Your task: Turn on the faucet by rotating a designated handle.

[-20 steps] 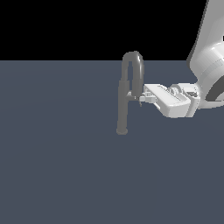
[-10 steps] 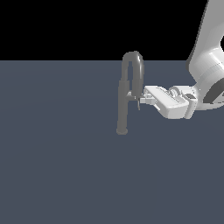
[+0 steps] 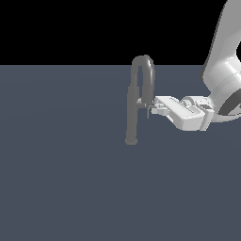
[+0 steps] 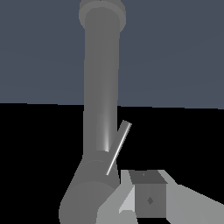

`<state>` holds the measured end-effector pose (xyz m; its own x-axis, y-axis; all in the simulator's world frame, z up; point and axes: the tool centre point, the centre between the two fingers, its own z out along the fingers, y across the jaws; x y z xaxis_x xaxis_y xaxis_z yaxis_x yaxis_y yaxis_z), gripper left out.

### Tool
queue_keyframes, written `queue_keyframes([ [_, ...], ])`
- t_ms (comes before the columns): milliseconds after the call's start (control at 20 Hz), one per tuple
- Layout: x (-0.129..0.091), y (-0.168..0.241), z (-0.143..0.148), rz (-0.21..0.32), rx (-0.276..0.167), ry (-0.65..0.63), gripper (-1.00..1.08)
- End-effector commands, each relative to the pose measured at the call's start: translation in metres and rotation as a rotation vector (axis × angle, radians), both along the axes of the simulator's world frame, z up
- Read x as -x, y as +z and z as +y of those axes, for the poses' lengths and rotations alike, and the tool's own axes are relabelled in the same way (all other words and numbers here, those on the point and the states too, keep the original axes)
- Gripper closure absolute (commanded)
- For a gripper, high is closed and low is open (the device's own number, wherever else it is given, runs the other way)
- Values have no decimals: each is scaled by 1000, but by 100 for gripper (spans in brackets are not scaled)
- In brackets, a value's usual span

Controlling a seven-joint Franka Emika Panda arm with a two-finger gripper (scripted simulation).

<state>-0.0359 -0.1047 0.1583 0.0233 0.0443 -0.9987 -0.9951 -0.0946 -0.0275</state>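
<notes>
The faucet is a dull-grey upright post on a small round base, topped by a gooseneck spout. In the wrist view the faucet fills the middle. The handle is a short stub on the post's side at mid-height; in the wrist view the handle shows as a thin pale bar slanting off the post. My gripper reaches in from the exterior view's right and sits right beside the handle, slightly lower. Its fingers look pressed together with nothing held. I cannot tell if they touch the handle.
The faucet stands on a flat blue-grey surface that runs to a black backdrop. The white arm comes down at the exterior view's right edge.
The gripper has barely shifted, staying beside the handle. The faucet looks the same, but the handle has turned.
</notes>
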Motion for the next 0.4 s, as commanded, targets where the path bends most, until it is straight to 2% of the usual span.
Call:
queue_keyframes([
  [0,-23,-25,7,0,34,-34,108],
  [350,-36,-44,10,18,43,-44,108],
])
